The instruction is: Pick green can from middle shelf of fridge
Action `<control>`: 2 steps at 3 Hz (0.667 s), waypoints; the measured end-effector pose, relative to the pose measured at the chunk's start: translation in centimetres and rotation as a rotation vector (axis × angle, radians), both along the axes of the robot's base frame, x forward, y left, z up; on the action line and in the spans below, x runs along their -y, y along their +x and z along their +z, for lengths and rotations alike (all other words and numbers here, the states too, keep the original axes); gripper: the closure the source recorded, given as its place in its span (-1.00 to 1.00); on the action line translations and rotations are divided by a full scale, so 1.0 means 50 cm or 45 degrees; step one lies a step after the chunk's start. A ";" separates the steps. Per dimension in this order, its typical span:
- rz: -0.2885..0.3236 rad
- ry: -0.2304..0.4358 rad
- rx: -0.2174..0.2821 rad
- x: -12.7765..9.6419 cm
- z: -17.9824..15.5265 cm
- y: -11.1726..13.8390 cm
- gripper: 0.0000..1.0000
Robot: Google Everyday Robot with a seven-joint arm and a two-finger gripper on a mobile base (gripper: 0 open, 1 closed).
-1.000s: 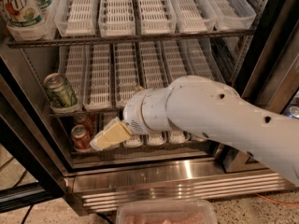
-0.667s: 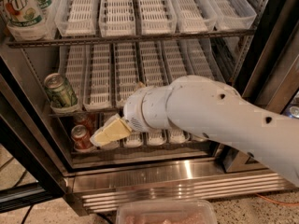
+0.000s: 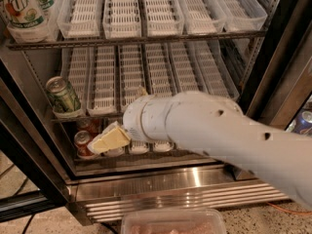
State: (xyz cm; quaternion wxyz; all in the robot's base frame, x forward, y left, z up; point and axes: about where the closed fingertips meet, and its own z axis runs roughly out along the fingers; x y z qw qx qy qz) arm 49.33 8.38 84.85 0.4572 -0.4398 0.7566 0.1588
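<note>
The gripper [image 3: 109,139] hangs just below and right of the green can [image 3: 62,96], not touching it; it is open. The can stands upright at the left front edge of the middle shelf [image 3: 161,77] in the fridge [image 3: 170,179].

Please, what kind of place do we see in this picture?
Probably a shop or canteen drinks corner: an open display fridge with a steel base, wire racks of white lane trays, and a green can on the middle shelf. The robot's hand is beside the red cans below it.
</note>
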 end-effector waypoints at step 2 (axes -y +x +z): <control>-0.187 0.085 0.011 -0.020 -0.102 -0.087 -1.00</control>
